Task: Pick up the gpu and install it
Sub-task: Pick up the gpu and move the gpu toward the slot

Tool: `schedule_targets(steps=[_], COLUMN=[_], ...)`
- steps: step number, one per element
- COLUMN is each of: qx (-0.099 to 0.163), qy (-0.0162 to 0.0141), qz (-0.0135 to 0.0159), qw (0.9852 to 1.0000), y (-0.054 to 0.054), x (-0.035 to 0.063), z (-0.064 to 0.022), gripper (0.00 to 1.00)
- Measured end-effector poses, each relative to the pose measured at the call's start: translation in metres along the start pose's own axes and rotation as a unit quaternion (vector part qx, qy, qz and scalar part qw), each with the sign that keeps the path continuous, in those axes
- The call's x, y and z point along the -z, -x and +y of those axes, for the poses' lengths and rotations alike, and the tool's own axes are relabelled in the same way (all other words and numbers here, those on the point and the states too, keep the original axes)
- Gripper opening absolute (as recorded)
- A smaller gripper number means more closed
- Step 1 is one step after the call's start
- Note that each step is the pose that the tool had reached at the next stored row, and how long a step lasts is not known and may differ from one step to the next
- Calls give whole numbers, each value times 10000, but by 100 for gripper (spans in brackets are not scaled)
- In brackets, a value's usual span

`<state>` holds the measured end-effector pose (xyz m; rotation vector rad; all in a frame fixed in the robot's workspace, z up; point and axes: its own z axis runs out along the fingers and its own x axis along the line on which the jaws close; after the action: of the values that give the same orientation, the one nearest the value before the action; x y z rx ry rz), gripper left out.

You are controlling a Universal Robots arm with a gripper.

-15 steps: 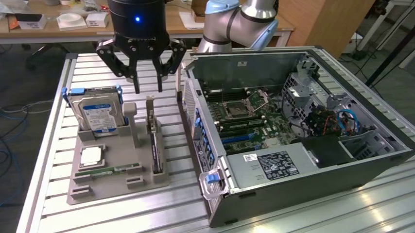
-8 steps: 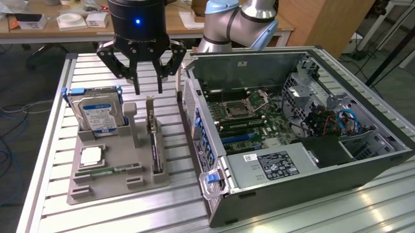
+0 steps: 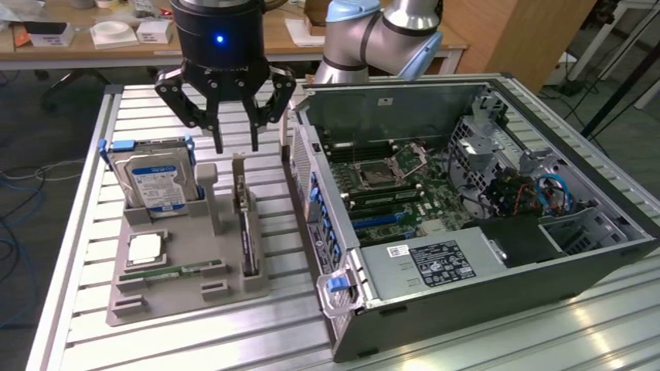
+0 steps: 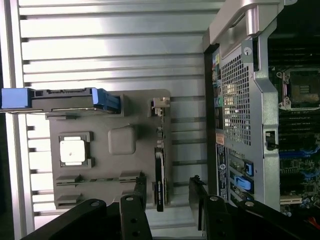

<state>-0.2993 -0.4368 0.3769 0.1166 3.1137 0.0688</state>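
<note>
The black multi-link pincer (image 3: 237, 145) hangs above the silver slatted aluminium worktop (image 3: 206, 340), its two dark fingers (image 3: 219, 139) spread wide and holding nothing. A blue light shines on the black cylindrical body above it. The pale grey and blue robot arm (image 3: 382, 31) rises behind it at the far side of the worktop.

Below the pincer lies a flat grey plastic holder tray (image 3: 181, 297). The gpu (image 3: 246, 232), a slim dark rectangular expansion card, stands upright on its long edge in a slot along the side of the tray nearest the computer. In the exterior view the fingertips hover just above the far end of the gpu, and no contact shows. In the wrist view the card (image 4: 159, 172) appears edge-on as a thin dark strip, lined up with the gap between the two fingers and nearer one of them.

On the same tray a silver hard drive with a blue-white label and blue side rails (image 3: 154, 182) stands propped upright at the far end. A square silver processor chip (image 3: 144, 247) lies flat in a recess, with a narrow green RAM stick (image 3: 170, 272) just beside it.

On the exterior view's right, beside the tray, a dark grey metal computer case (image 3: 577, 255) lies on its side with the panel off, showing the green motherboard (image 3: 387, 193).
</note>
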Motion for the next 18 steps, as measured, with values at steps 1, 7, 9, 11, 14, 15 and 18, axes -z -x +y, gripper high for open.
schedule_targets(steps=[1,7,9,11,14,15,18], qx=[0,0,0,0,0,0,0], qy=[0,0,0,0,0,-1,-1], qz=[0,0,0,0,0,0,0], qw=[10000,10000,10000,10000,10000,10000,10000], y=[0,-1,-1,-1,-1,-1,-2], x=[-5,-32,-40,-49,-60,-63,-74], z=[0,-1,-2,-2,-3,-3,-3], gripper=[47,47,47,47,47,47,47])
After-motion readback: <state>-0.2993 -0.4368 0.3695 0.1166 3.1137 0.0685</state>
